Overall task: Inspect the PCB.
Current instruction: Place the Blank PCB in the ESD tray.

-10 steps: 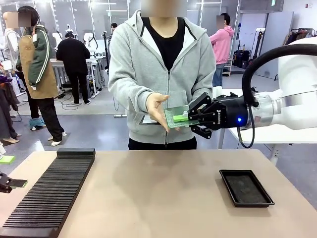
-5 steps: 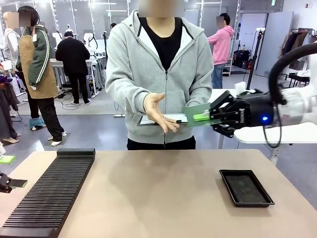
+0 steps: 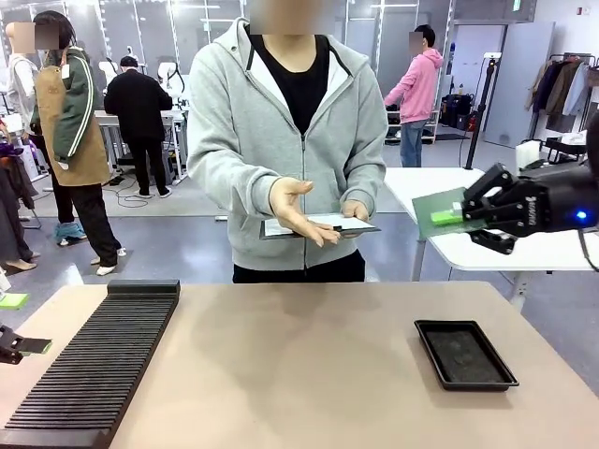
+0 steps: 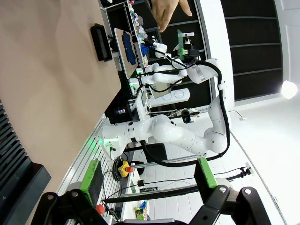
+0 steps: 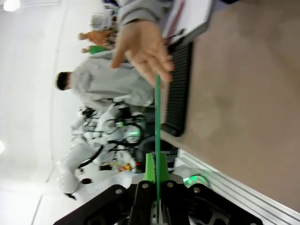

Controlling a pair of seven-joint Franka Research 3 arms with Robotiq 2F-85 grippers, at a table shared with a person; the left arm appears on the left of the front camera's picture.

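Fingers of the right gripper (image 3: 460, 216) are seen clamped flat on the near edge of the PCB (image 3: 440, 208), which is held tilted in the air, out over the floor beyond the table's far right corner. Edge-on in the right wrist view, the PCB (image 5: 157, 126) reads as a thin straight line with no sag, so it is judged stiff, light and fairly fragile; a bare margin is judged the safest place to be gripped. Below the gripper, the black tray (image 3: 465, 354) is seen on the table with nothing loose visible in it. Further out, the person's open hand (image 3: 298, 211) is offered palm-up beside a clipboard (image 3: 323, 224). Well apart, at the table's left edge, the left gripper (image 4: 149, 182) is shown with fingers spread and nothing between them, beside the slotted black rack (image 3: 98, 360).
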